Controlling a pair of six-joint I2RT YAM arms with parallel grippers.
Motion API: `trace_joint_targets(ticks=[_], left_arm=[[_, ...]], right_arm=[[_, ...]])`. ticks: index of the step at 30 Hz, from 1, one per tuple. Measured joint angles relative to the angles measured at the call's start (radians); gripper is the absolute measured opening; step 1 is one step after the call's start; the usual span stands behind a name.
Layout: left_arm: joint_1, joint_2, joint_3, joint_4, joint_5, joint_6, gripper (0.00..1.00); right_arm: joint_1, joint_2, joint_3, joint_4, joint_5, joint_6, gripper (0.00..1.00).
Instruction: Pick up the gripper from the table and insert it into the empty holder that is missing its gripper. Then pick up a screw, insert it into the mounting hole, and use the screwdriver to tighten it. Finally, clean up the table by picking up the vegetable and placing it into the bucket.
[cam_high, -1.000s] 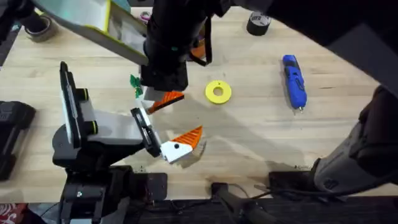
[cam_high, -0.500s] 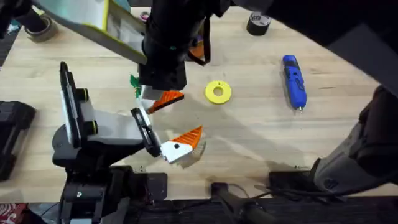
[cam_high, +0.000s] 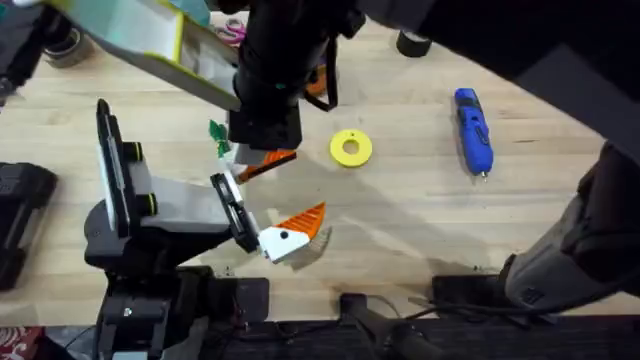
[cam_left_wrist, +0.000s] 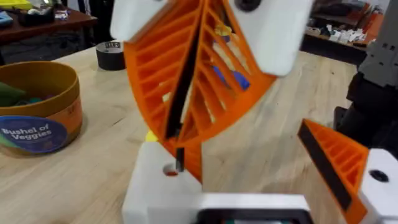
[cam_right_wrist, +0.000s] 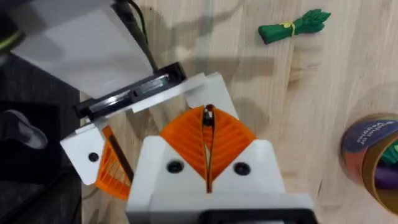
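**A:** What's crowding the work area?

**B:** My right arm reaches across the middle and hangs dark over the table in the overhead view. It covers most of the bucket (cam_high: 318, 85). The vegetable (cam_high: 216, 133) lies just beside the arm's edge, near the empty holder (cam_high: 232, 152). The screwdriver (cam_high: 473, 130) lies well apart on the far right. The yellow disc (cam_high: 351, 147) sits between it and the arm, and a black tape roll (cam_high: 412, 42) is at the far edge.

**A:** And the jaws?

**B:** The right gripper (cam_right_wrist: 208, 118) has its orange pads pressed together on the screw (cam_right_wrist: 208, 115), which pokes out at their tips. The left gripper (cam_high: 270, 195) is spread wide. One finger carries an orange tip (cam_high: 300, 222), and the other is the holder.

**A:** What do the wrist cameras add?

**B:** The left wrist view shows the screw (cam_left_wrist: 180, 158) hanging point down, just over the mounting hole in the holder (cam_left_wrist: 158, 186). From overhead that spot is hidden. The same view also shows the bucket (cam_left_wrist: 37, 118) standing upright with a label on its side. I can't tell whether the loose orange tip is seated on the holder.
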Motion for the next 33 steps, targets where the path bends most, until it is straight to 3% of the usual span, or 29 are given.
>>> trace_joint_targets(ticks=[22, 33], left_arm=[[0.000, 0.000, 0.000, 0.000, 0.000, -0.002, 0.943], [0.000, 0.000, 0.000, 0.000, 0.000, -0.001, 0.943]], right_arm=[[-0.002, 0.000, -0.004, 0.006, 0.000, 0.012, 0.005], [-0.005, -0.002, 0.051, -0.005, 0.001, 0.016, 0.005]])
